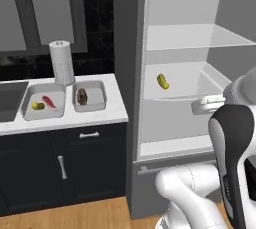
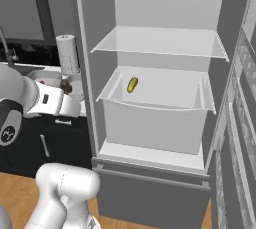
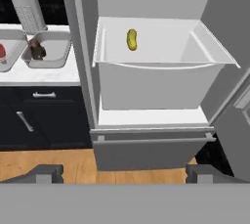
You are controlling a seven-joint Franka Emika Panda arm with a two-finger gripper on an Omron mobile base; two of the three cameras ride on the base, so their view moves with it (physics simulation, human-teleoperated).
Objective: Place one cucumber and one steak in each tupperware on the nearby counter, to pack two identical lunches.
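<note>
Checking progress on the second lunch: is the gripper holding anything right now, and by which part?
Nothing is held. The gripper is open and empty, facing the open fridge, where the remaining cucumber lies untouched on a shelf.

Cucumber (image 2: 132, 84) — alone in fridge drawer (image 2: 155, 104)

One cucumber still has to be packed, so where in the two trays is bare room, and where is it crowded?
The right tray has bare floor to the right of the dark steak. The left tray is fuller: a cucumber and the red steak sit mid-floor, leaving only edge strips. The second cucumber lies alone on the fridge shelf, with bare room around it.
</note>
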